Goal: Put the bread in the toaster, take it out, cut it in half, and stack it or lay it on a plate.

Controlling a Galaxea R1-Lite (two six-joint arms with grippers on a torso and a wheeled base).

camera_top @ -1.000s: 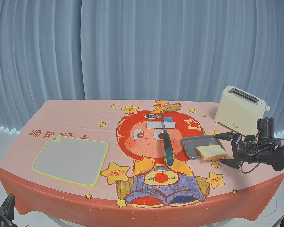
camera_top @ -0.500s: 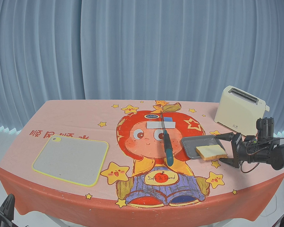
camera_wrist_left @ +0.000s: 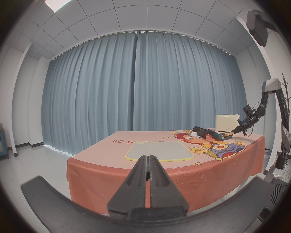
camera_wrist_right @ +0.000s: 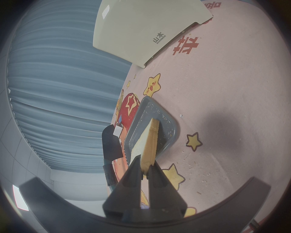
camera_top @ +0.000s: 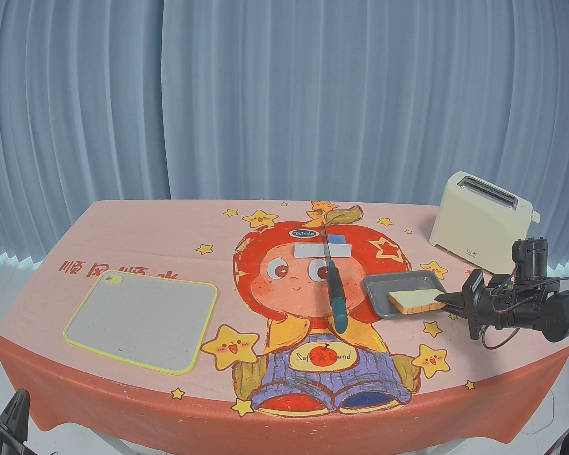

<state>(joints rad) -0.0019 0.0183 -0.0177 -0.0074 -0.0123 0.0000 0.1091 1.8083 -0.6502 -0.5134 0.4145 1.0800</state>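
A slice of bread (camera_top: 414,299) (camera_wrist_right: 147,143) lies partly on the grey plate (camera_top: 394,284) (camera_wrist_right: 166,119) at the table's right. My right gripper (camera_top: 445,299) (camera_wrist_right: 145,166) is shut on the bread's near edge, and its arm stretches in from the right. The cream toaster (camera_top: 482,220) (camera_wrist_right: 145,27) stands behind it at the back right, slot up. A knife (camera_top: 334,281) with a teal handle lies in the table's middle. My left gripper (camera_wrist_left: 148,173) is shut with nothing in it, low off the table's front left corner.
A grey cutting board (camera_top: 141,319) (camera_wrist_left: 159,150) with a yellow rim lies at the front left. A small white and blue card (camera_top: 321,248) sits under the knife's blade. Blue curtains hang behind the table.
My right gripper has gone from wide open beside the bread to shut on its edge. The bread has shifted slightly and now shows more edge-on.
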